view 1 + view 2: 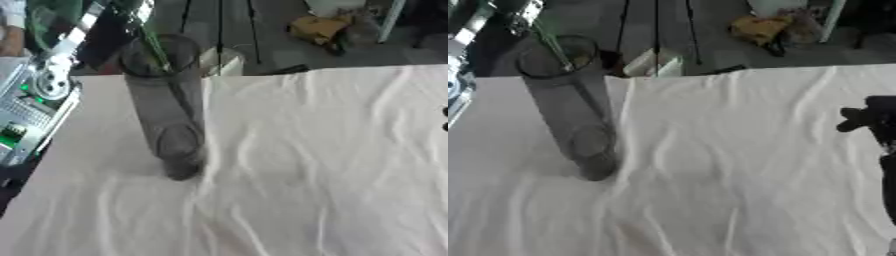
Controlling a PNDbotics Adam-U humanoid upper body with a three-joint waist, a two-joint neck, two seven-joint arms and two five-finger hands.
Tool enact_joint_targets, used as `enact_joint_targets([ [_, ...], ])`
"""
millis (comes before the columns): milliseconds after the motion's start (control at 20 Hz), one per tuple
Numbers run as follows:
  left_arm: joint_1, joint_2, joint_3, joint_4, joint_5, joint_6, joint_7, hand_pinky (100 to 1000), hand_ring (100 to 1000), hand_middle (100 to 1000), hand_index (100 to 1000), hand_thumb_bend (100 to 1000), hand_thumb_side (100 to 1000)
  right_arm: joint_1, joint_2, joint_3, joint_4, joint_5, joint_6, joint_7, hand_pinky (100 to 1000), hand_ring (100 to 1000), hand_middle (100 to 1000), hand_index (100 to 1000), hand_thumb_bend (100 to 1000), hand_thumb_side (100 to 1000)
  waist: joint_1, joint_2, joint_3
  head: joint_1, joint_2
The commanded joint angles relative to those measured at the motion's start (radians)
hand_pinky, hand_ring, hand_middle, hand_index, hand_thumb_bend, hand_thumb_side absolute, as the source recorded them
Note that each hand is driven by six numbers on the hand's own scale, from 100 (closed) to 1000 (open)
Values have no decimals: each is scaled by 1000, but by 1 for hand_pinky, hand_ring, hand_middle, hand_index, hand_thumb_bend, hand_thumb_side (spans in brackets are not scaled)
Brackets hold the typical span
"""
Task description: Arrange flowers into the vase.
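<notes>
Left arm: silver and black, along the table's left edge, rising toward the far-left corner; hand itself unclear near the top of both views, so fingers impossible to judge.
Stem (156,50): green, thin, slanting down into the vase mouth from the upper left (flower head out of sight).
Vase (171,115): tall, dark, see-through, upright near the table's far-left edge; long axis vertical, mouth up.
Table (332,165): covered in wrinkled white cloth.
Right hand (872,120): black, at the table's right edge, holding nothing; fingers partly cut off, spread unclear.
Deciding relation: vase well left of the right hand, close beside the left arm; left side nearer.
</notes>
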Motion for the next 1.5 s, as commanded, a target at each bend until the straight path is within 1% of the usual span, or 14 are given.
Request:
enact_joint_targets([
  [50, -9, 38, 11, -19, -36, -11, -44, 715, 816, 797, 923, 100, 1000, -3, -12, -10, -20, 2, 3, 0, 748, 532, 519, 707, 100, 1000, -11, -36, 2, -2, 3],
  [250, -4, 44, 13, -23, -71, -26, -86, 731, 826, 807, 939, 100, 1000, -2, -11, -10, -20, 2, 4, 0, 749, 532, 519, 707, 100, 1000, -11, -36, 4, -2, 4],
  [450, 1, 54, 13, -35, -102, -43, -119, 774, 848, 826, 970, 100, 1000, -1, -11, -10, -20, 2, 4, 1, 749, 532, 518, 707, 100, 1000, -12, -38, 7, -3, 6],
  [550, 4, 59, 14, -43, -116, -54, -136, 792, 857, 837, 988, 122, 1000, 0, -11, -10, -20, 1, 5, 2, 749, 531, 518, 707, 100, 1000, -12, -38, 9, -4, 7],
  [600, 6, 61, 15, -48, -120, -59, -144, 806, 864, 845, 1000, 157, 1000, 1, -11, -10, -20, 1, 5, 2, 749, 531, 518, 707, 100, 1000, -11, -39, 10, -4, 8],
  [750, 9, 67, 20, -58, -123, -70, -163, 831, 875, 853, 1000, 196, 1000, 2, -11, -9, -20, 1, 6, 4, 749, 531, 518, 708, 100, 1000, -11, -40, 12, -5, 8],
  [1000, 12, 75, 28, -71, -101, -77, -183, 857, 886, 861, 1000, 191, 1000, 4, -11, -10, -20, 1, 8, 5, 749, 530, 517, 708, 100, 1000, -12, -43, 15, -5, 10],
  [1500, 34, 99, 37, -93, -92, -79, -227, 900, 905, 882, 1000, 177, 1000, 2, -12, -10, -20, -5, 6, 3, 749, 532, 517, 708, 100, 1000, -14, -49, 21, -10, 11],
])
